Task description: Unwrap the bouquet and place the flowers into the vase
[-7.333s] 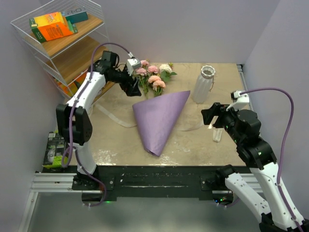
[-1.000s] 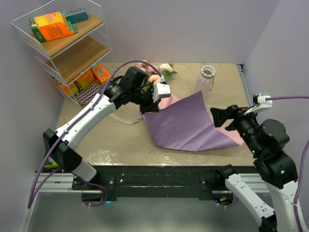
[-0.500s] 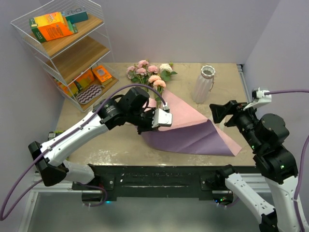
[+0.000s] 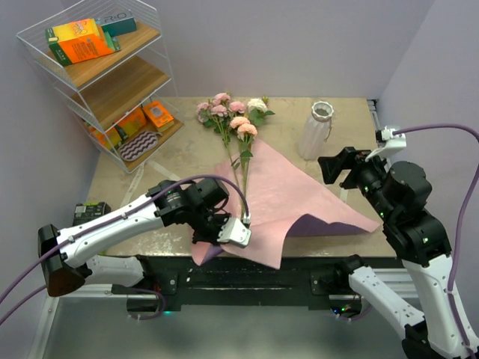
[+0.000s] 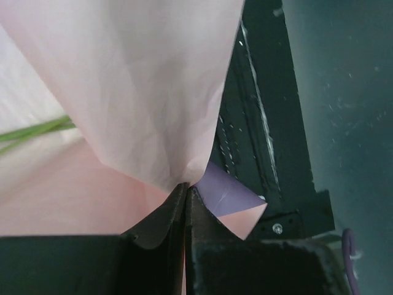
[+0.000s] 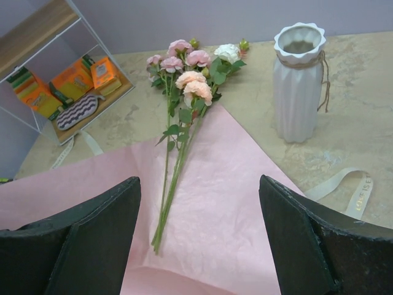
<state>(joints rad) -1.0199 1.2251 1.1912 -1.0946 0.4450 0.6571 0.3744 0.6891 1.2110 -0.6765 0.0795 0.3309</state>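
Observation:
The bouquet lies unwrapped: its paper (image 4: 277, 202) is spread out pink side up, with a lilac fold at the right. The flowers (image 4: 230, 116), pink and cream roses, lie with heads toward the back and green stems (image 6: 175, 178) on the sheet. The white ribbed vase (image 4: 316, 131) stands upright at the back right. My left gripper (image 4: 221, 241) is at the table's near edge, shut on the paper's corner (image 5: 141, 92). My right gripper (image 6: 198, 184) hangs open above the sheet's right side, holding nothing.
A wire shelf rack (image 4: 97, 75) with orange boxes stands at the back left. A beige ribbon (image 6: 344, 187) lies loose on the table near the vase. The black mounting rail (image 4: 247, 280) runs along the near edge, under the paper's overhanging corner (image 5: 233, 193).
My left gripper has dragged the paper's corner toward the near edge, flipping the sheet open from lilac to pink side up and baring the stems. The right gripper rose slightly.

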